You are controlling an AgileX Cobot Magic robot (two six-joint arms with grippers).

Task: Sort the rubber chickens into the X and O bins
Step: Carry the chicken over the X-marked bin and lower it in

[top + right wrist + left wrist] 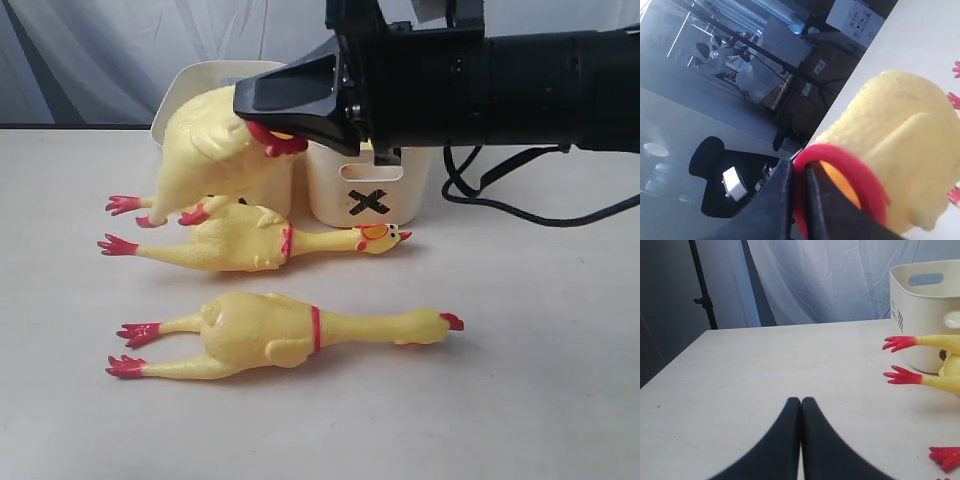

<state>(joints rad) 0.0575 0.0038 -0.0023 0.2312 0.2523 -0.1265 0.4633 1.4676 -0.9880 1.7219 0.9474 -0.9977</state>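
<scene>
Over pale table (520, 390), right hand (250, 100) clamps raised rubber chicken (210, 150) by red end.

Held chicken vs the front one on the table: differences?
The held chicken is clamped at a red part near its head by the right end effector; the front chicken is untouched.
The held chicken's body is raised and tilted, feet lowest; the front chicken lies flat on the table.
No long neck shows on the held chicken; the front chicken's neck is stretched out.
Both: yellow bodies, red feet.
</scene>
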